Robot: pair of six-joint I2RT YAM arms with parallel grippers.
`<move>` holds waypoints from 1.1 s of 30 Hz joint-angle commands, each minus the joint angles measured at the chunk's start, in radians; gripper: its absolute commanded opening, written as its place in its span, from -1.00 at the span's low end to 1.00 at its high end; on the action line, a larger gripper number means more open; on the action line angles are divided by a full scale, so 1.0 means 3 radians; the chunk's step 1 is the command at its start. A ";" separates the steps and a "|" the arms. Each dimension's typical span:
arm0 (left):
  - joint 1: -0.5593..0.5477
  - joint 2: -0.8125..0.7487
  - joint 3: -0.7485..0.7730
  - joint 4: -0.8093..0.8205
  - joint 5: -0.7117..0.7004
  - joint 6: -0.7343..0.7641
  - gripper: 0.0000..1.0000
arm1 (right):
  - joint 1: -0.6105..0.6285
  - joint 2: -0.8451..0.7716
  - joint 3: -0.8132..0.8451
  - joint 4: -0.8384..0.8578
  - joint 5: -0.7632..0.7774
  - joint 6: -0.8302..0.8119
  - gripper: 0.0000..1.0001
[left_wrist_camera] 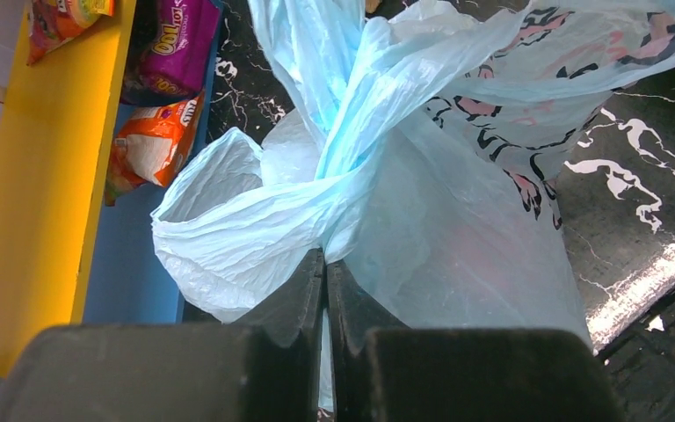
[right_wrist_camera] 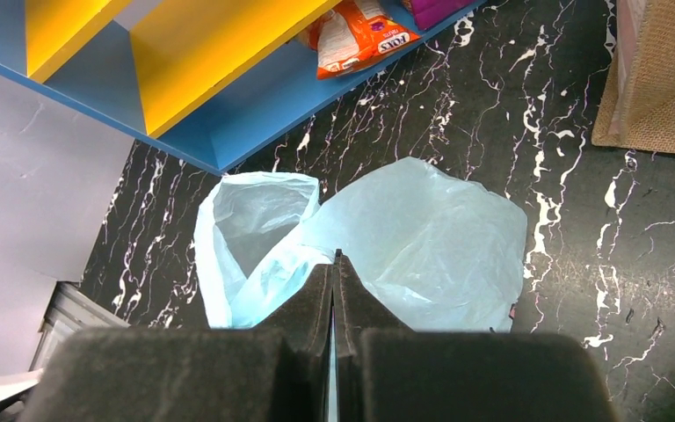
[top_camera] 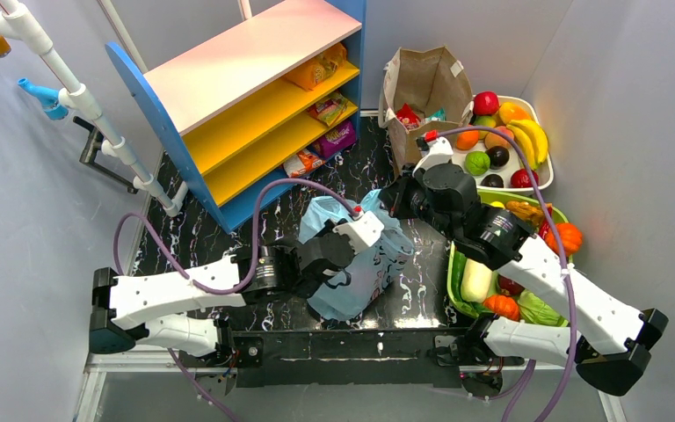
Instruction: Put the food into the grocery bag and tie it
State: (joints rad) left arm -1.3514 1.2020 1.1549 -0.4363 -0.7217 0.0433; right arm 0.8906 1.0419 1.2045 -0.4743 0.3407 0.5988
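The light-blue grocery bag point(top_camera: 365, 272) lies crumpled on the black marbled table between my two arms. My left gripper point(top_camera: 360, 236) is shut on a bunched strip of the bag's plastic point(left_wrist_camera: 255, 229); the twisted handles point(left_wrist_camera: 352, 141) rise beyond the jaws point(left_wrist_camera: 326, 264). My right gripper point(top_camera: 393, 200) is shut on another part of the bag point(right_wrist_camera: 422, 237), next to an open loop point(right_wrist_camera: 255, 220). A faint pinkish shape point(left_wrist_camera: 483, 255) shows through the plastic. A red packet point(top_camera: 407, 115) and a teal one point(top_camera: 437, 114) sit in the brown paper bag.
A blue and yellow shelf point(top_camera: 255, 97) with snack packets point(top_camera: 316, 70) stands at the back left. The brown paper bag point(top_camera: 426, 83) stands behind the right gripper. A white tray point(top_camera: 547, 171) of plastic fruit and a green basket point(top_camera: 451, 281) of vegetables are at the right.
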 commanded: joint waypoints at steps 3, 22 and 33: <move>-0.0015 -0.0520 0.0118 -0.0359 0.0210 -0.0108 -1.00 | 0.0008 -0.0045 0.0206 -0.0072 0.0330 0.0016 -0.97; -0.0004 -0.1943 -0.0289 -0.1538 0.1031 -0.0927 -1.00 | -0.0220 0.0241 0.0391 -0.0394 0.0550 0.0188 -0.97; -0.0005 -0.2357 -0.0962 -0.1206 0.0231 -0.1490 -1.00 | -0.0382 0.0033 -0.0294 -0.0317 0.0385 0.0498 -0.97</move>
State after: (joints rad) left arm -1.3506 0.5144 0.9058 -0.8033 -0.5110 -0.3106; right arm 0.7947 1.1097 1.1884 -0.5922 0.4002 0.6962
